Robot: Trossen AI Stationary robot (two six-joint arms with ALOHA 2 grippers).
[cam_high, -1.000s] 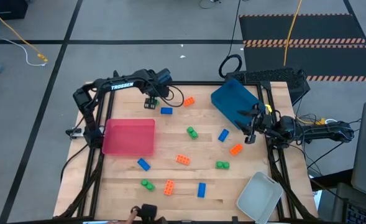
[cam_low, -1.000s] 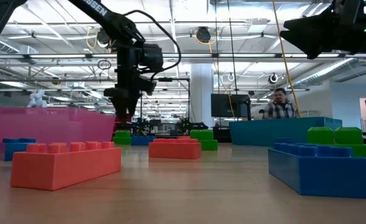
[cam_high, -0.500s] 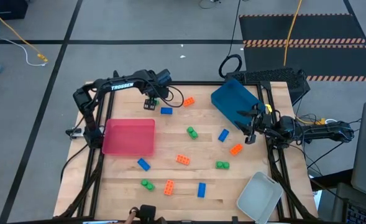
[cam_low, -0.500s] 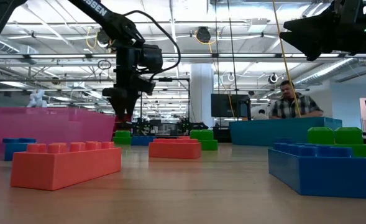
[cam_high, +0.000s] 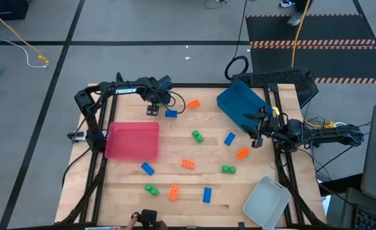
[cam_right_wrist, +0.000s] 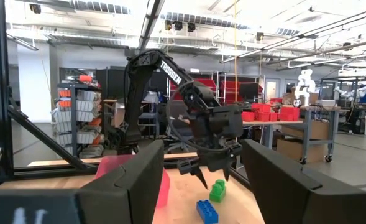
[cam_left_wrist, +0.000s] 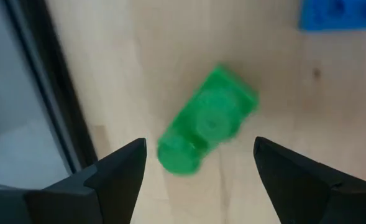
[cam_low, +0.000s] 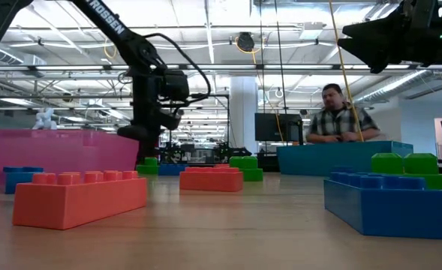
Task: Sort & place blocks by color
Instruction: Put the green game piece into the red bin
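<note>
Green, orange and blue studded blocks lie scattered on the wooden table point(cam_high: 175, 211). My left gripper point(cam_high: 152, 110) is open near the far left part of the table, pointing down over a green block point(cam_left_wrist: 207, 118). That block lies flat on the wood between the two fingers, apart from both. A blue block point(cam_high: 170, 114) lies just to its right, also seen as the blue block point(cam_left_wrist: 341, 12) in the left wrist view. My right gripper point(cam_high: 256, 137) is open and waits above the table's right side, beside the blue tray point(cam_high: 241, 105).
The red tray point(cam_high: 132, 140) sits on the left, and the clear-grey tray point(cam_high: 266, 202) at the near right corner. Blocks include orange point(cam_high: 193, 103), green point(cam_high: 197, 135), blue point(cam_high: 229, 138), orange point(cam_high: 242, 153) and several more toward the near edge. A person point(cam_low: 337, 120) stands behind the table.
My left gripper has moved down a little toward the green block, which has stayed on the table. The person behind the table has moved about.
</note>
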